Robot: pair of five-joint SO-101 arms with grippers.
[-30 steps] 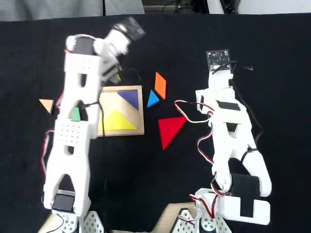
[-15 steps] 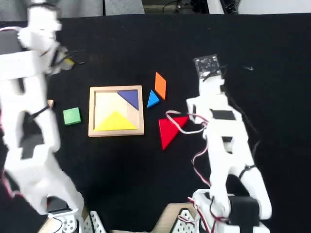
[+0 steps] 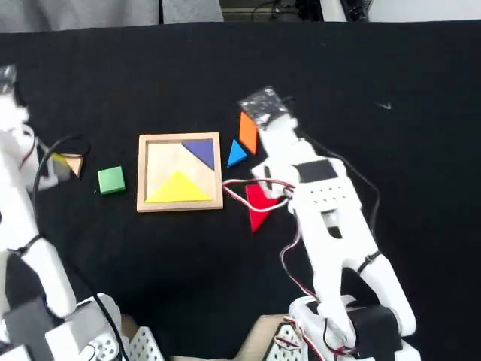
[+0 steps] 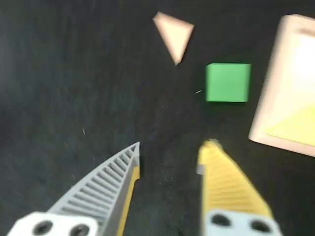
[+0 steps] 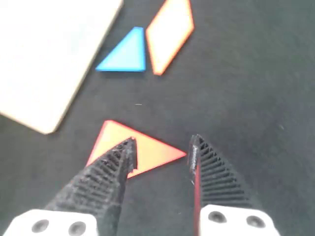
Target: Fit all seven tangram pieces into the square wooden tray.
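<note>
Right tool (image 5: pixel 161 143) hangs over the red triangle (image 5: pixel 147 149), jaws apart, straddling one corner. The triangle lies on the bench (image 3: pixel 376 150) near the tray (image 3: pixel 142 174). Smart play: centre over its body, drop level, pinch across the edges. Left tool (image 4: pixel 173 147), also apart, hovers near the green square (image 4: pixel 227 82).

Fixed high camera looks down over the table (image 3: pixel 376 75) from the near side; each wrist camera looks down at close range, the left sharing with it the green square (image 4: pixel 227 82) and an edge of the tray (image 4: pixel 270 83), the right the red triangle (image 5: pixel 153 151).
</note>
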